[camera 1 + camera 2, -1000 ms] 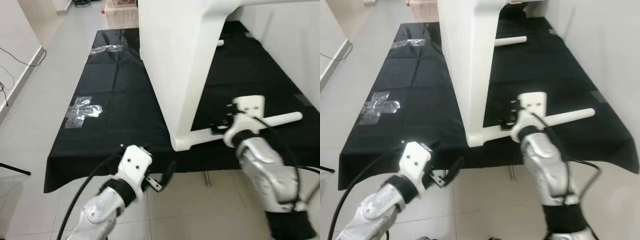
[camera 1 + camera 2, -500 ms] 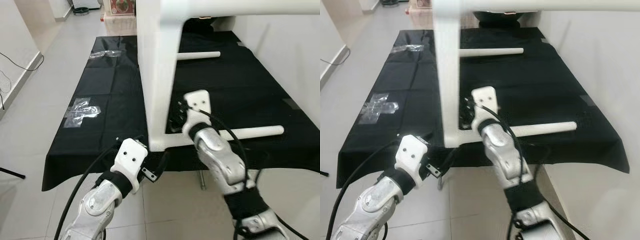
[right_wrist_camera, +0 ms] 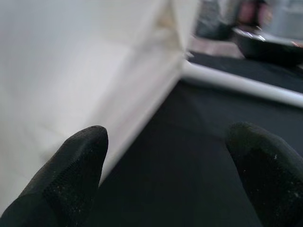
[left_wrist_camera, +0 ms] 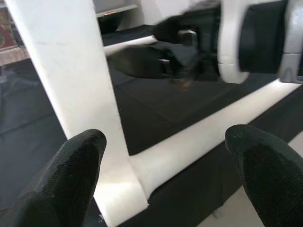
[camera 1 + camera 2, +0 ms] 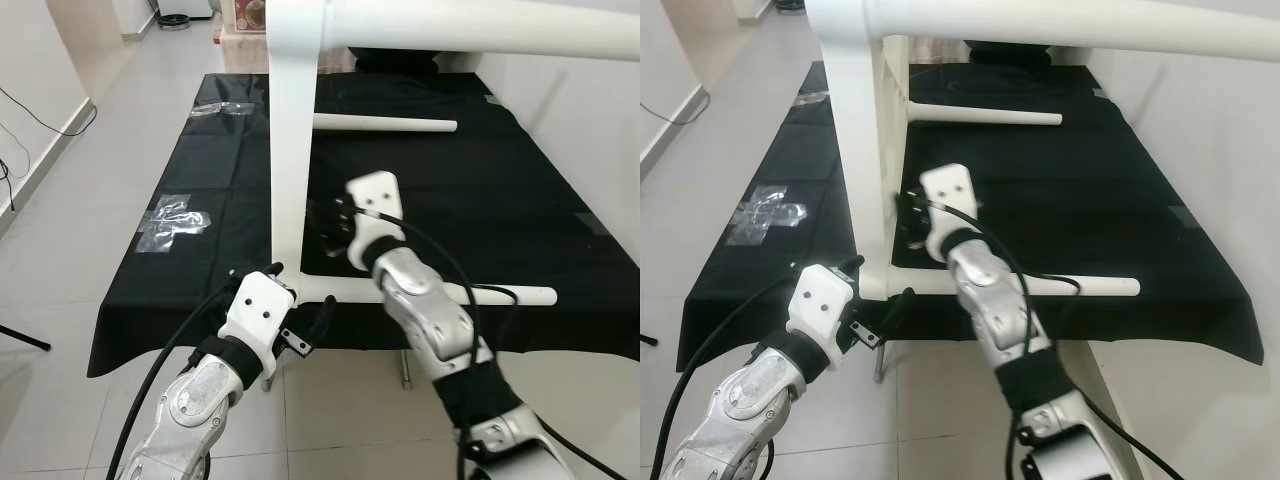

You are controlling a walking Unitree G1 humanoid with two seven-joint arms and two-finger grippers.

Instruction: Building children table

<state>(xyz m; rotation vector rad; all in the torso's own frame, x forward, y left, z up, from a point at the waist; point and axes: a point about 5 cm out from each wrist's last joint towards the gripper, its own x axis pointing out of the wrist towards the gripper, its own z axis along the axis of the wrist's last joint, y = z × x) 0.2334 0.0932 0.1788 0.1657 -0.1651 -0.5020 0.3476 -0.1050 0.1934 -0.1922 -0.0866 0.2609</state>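
Black-draped table (image 5: 180, 270) bears white frame (image 5: 288, 180); left gripper (image 4: 165, 156), right gripper (image 3: 165, 156) gape

pale tiled floor (image 5: 90, 150), white walls (image 5: 40, 70)

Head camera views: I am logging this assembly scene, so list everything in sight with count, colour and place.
Table frame: one, white, standing on the black cloth, upright panel at the near edge with a bar across the top.
Frame leg: one, white, lying on the cloth farther back.
Black cloth: one, covering the work table.
Tape patches: two, clear, on the cloth's left side, one near, one far.
Cable: one, black, on the floor by the left wall.
Left gripper: silver arm, fingers open, at the cloth's near edge below the frame's corner.
Right gripper: fingers open, beside the upright panel.
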